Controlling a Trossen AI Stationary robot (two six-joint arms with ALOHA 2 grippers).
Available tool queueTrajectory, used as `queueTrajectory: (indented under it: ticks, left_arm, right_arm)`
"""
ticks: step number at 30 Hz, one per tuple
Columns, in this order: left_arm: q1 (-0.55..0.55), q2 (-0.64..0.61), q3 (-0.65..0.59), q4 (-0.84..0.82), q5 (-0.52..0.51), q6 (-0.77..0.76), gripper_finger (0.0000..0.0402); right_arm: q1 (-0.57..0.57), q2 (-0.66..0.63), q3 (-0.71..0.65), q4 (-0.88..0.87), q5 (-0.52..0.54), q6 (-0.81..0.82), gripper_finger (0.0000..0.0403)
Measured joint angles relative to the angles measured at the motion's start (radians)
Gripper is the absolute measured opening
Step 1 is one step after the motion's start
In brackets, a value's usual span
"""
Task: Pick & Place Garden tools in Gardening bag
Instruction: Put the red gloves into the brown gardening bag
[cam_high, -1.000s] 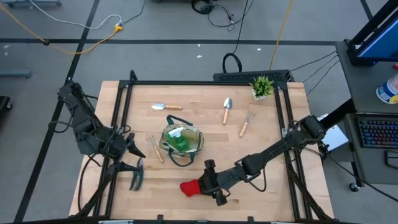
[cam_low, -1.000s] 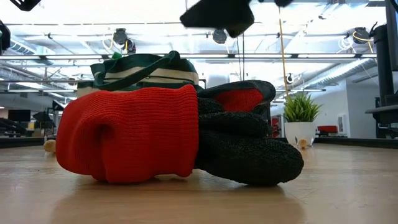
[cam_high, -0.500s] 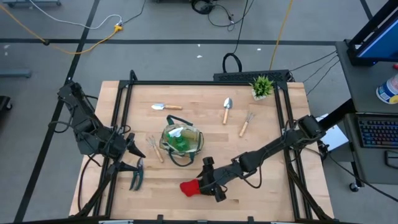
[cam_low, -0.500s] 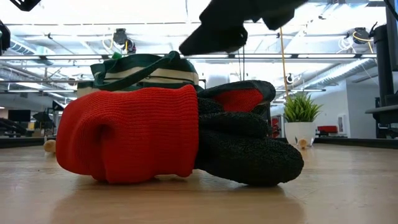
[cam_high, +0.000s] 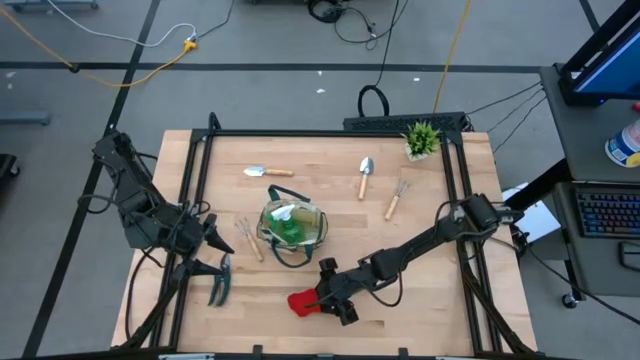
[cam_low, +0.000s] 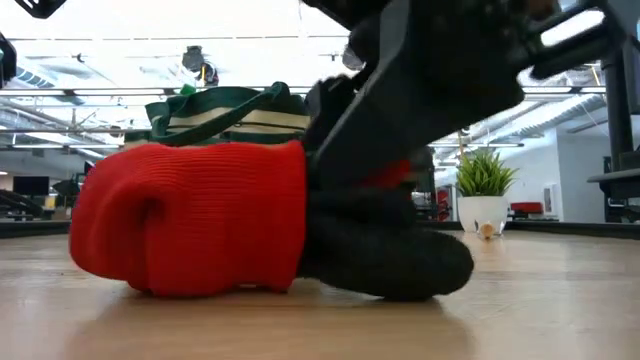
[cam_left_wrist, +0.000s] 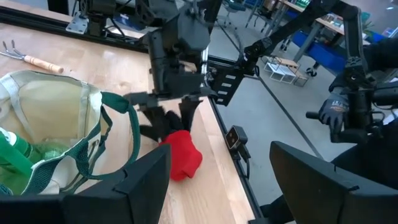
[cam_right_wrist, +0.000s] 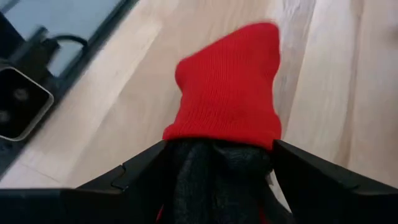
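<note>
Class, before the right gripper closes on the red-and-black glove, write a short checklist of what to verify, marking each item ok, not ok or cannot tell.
1. Right gripper open, one finger on each side of the red-and-black knitted glove: ok.
2. Glove lying on the wooden table, not yet lifted: ok.
3. Round tan fabric gardening bag with green trim standing open: ok.
4. Room left in the bag beside the green-and-white item: cannot tell.
5. Left gripper open and parked at the table's left side, away from the glove: ok.
</note>
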Motion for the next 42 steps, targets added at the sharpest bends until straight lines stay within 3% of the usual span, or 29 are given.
queueTrajectory:
  ticks: [5,9,24,32,42]
  left_arm:
    - [0.000,0.000,0.000,-0.001,0.000,0.000,0.0280]
    - [0.000,0.000,0.000,-0.002,0.000,0.001,0.0280]
    - [0.000,0.001,0.000,0.000,0.000,0.009,0.0280]
    - [0.000,0.001,0.000,0.001,0.000,0.015,0.0280]
    - [0.003,0.002,0.000,0.161,-0.072,0.068,0.0280]
  right_arm:
    - [0.000,0.017,0.006,-0.137,0.004,0.050,0.0263]
    - [0.000,0.015,0.009,-0.221,0.000,0.094,0.0230]
    - [0.004,-0.011,0.005,-0.237,-0.040,0.276,0.0015]
    - [0.024,-0.176,0.003,-0.439,-0.015,0.323,0.0010]
    - [0.042,-0.447,0.003,-0.662,0.321,0.253,0.0009]
